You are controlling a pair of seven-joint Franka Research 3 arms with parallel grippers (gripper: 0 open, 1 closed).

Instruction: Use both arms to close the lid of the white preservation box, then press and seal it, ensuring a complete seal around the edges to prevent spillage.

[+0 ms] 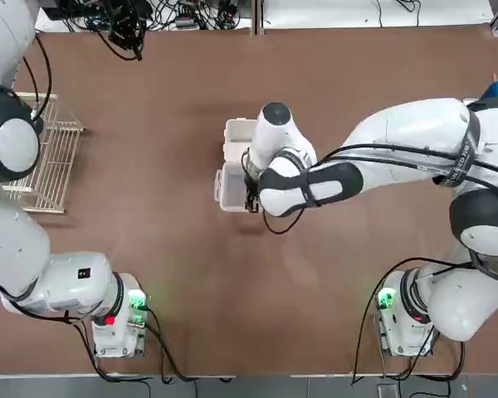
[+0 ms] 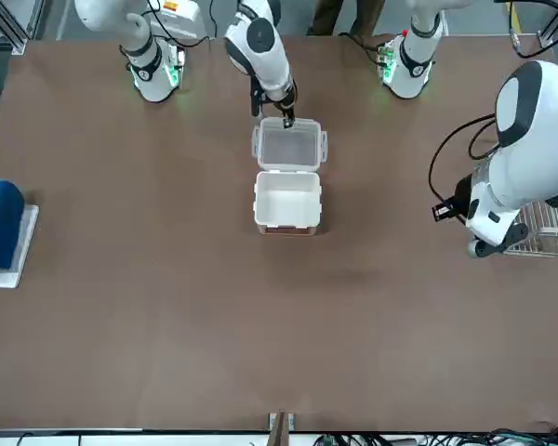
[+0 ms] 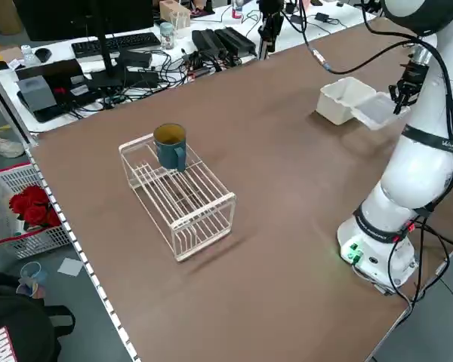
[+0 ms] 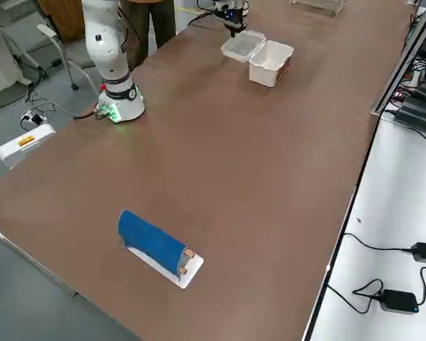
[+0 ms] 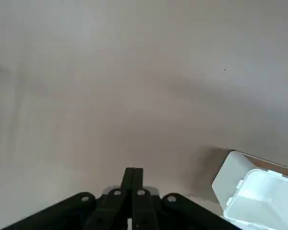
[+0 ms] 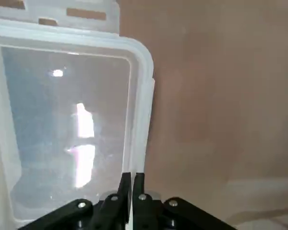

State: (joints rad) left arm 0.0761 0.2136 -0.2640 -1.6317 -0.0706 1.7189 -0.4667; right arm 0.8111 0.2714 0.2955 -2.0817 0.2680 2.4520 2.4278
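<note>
From overhead, my right arm (image 1: 349, 170) is covering most of the lid (image 1: 231, 189) and part of the white preservation box (image 1: 236, 139), hiding the right gripper. The left wrist view's edge is cutting off the box, and the right wrist view's edge is cropping the lid.

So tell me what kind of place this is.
Most likely a robotics lab or test room: two white robot arms bolted to a brown table, a side bench crowded with a keyboard and cables, and household props like a wire rack.
</note>
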